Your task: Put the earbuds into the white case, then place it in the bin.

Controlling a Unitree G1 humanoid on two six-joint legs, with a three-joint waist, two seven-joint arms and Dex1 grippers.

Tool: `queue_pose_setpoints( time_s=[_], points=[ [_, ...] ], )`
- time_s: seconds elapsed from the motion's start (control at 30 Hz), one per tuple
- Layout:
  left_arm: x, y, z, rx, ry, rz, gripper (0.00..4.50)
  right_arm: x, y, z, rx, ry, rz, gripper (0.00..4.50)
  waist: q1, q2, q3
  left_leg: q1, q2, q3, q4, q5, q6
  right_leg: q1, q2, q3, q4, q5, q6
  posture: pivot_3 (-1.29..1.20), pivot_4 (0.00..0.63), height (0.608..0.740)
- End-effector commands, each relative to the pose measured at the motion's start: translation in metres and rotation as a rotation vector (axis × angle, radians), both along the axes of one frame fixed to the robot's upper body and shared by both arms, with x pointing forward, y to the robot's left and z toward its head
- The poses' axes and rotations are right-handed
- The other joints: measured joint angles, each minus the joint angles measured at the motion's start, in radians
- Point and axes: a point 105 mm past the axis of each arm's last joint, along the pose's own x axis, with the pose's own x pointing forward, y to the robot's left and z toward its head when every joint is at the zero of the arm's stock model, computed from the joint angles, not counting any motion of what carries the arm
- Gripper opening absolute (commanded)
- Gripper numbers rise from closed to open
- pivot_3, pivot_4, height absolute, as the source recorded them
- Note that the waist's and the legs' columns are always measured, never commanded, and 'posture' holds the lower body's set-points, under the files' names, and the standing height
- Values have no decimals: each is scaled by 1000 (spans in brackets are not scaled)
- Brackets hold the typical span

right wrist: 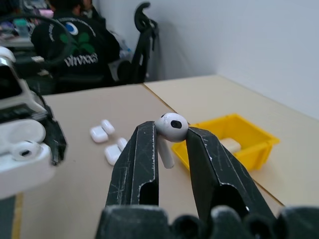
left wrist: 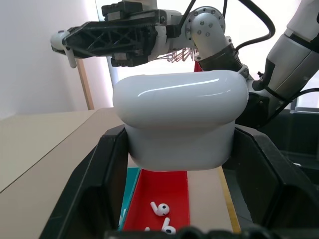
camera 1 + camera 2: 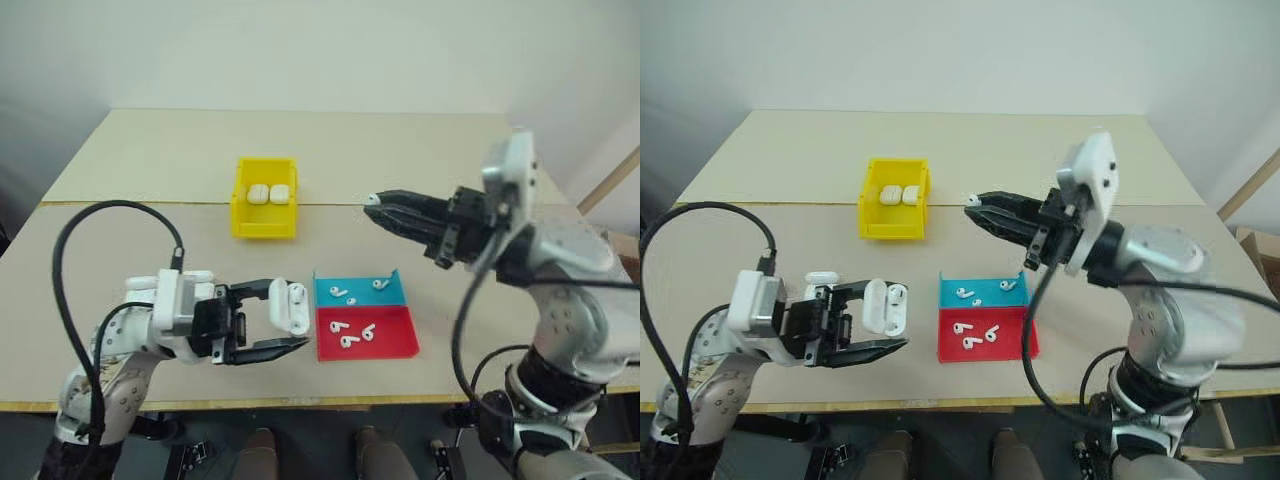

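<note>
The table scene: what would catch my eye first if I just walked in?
Probably the right gripper, raised above the table and pinching a tiny white earbud at its fingertips. Opposite it, the left gripper holds an open white case near the blue-and-red tray of loose earbuds. Farther back sits the yellow bin, two cases inside.

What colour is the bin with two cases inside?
Bright yellow bin, clearest in the left eye view.
</note>
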Motion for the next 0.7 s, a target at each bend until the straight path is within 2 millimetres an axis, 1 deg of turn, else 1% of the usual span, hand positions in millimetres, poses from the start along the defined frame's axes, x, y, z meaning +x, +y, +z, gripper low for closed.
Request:
queue_pose_setpoints(
  time_s=[0.03,0.13,0.2,0.27,0.37,0.47,0.6,0.7],
  points=[
    [1,-6,6,-12,-15,-18,2800,-27,10,5,89,-63,119,810,0,0,0,1,0,0,0,0,0,0,0,0,0,0,0,0,150,740],
    [3,-11,6,-14,-12,-22,2800,-36,13,4,210,8,238,810,0,0,0,1,0,0,0,0,0,1,0,0,0,0,0,0,150,740],
    [3,-13,7,-17,-11,-26,2800,-41,13,5,246,10,273,810,1,0,0,1,0,0,0,0,0,1,0,1,0,0,0,0,150,740],
    [3,-16,8,-28,-11,-31,2800,-48,15,1,237,-10,310,810,4,0,0,1,0,0,0,0,0,1,1,0,0,0,0,0,150,740],
    [4,-19,9,-33,-7,-34,2800,-52,15,-2,242,15,364,810,4,0,0,0,0,0,0,0,0,1,0,0,-1,0,0,0,150,740],
    [4,-19,9,-33,-8,-39,2800,-58,17,-8,209,38,434,810,1,0,0,1,0,0,0,0,0,1,0,0,-1,0,0,0,150,740],
    [6,-19,10,-29,-13,-45,2800,-63,20,-18,139,60,481,810,2,0,0,1,0,0,0,0,0,1,1,0,-1,0,0,0,150,740],
    [7,-19,11,-25,-15,-52,2800,-63,24,-24,101,68,500,810,3,0,0,1,0,0,0,0,0,1,1,0,-1,0,0,0,150,740]
  ],
)
